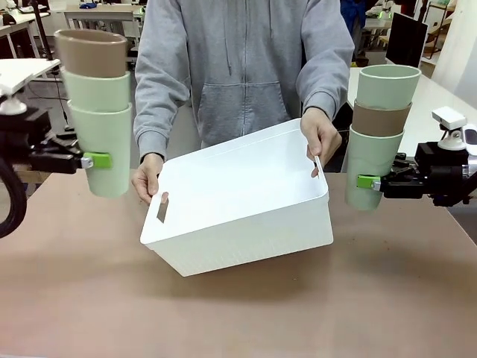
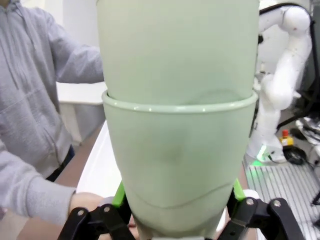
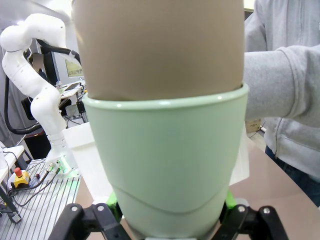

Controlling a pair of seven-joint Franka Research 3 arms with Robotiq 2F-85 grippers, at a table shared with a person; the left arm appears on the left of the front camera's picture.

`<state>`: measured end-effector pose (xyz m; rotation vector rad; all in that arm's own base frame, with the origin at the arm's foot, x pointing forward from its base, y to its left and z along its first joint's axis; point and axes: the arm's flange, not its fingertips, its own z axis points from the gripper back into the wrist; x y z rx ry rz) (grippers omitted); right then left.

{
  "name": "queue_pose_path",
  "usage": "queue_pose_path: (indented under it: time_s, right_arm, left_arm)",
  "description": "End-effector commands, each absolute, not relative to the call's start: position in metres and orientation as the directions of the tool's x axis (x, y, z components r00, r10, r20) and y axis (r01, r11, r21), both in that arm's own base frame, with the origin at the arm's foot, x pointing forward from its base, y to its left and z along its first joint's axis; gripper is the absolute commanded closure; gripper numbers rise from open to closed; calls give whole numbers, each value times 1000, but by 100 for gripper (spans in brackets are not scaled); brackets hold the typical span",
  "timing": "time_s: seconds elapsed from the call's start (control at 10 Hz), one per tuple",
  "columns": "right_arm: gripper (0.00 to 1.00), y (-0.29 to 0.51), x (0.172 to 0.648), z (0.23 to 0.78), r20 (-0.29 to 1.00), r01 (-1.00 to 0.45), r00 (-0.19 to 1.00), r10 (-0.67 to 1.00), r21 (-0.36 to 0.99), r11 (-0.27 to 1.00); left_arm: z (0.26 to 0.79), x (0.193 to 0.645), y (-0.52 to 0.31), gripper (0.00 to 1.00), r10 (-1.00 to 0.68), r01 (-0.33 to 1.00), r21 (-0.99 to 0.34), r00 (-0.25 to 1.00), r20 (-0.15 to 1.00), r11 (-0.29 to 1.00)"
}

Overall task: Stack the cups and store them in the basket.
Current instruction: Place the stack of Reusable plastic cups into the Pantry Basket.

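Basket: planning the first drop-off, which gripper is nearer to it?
Right. The right gripper, gripping a cup stack, sits just beside the basket's right side; the left gripper is farther off its left side.

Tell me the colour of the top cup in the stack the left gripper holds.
The top cup is tan-brown, seen best in the front view.

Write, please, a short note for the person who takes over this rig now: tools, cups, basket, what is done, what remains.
Left tool: shut on left stack, green, green, tan on top, upright in the air.
Right tool: shut on right stack, green, tan, green on top, upright in the air.
Basket: mid-table, tilted with its opening toward the robot, held by the person's hands at both slots; no cup inside.
Done: stacking into two threes.
Left: put both stacks in the basket.
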<state>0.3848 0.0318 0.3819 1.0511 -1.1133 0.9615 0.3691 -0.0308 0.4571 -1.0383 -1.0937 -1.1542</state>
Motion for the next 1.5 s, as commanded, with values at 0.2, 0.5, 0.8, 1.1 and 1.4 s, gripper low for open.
queue_pose_path:
  time_s: [0.2,0.5,0.8,1.1,1.4]
  right_arm:
    - [15,32,385,385,982,-960,174,72,153,236]
    - [15,32,385,385,982,-960,174,72,153,236]
    - [15,32,385,385,982,-960,174,72,153,236]
    - [15,32,385,385,982,-960,174,72,153,236]
    - [15,32,385,385,982,-960,174,72,153,236]
  left_arm:
    - [500,383,-108,14,-445,995,-67,96,890,81]
    - [495,385,-167,14,-621,999,-36,29,783,2]
    - [473,391,-198,14,-711,1000,-23,9,703,-11]
    - [454,402,-222,14,-760,1000,-12,9,650,2]
    - [436,412,-254,14,-801,999,5,24,598,34]
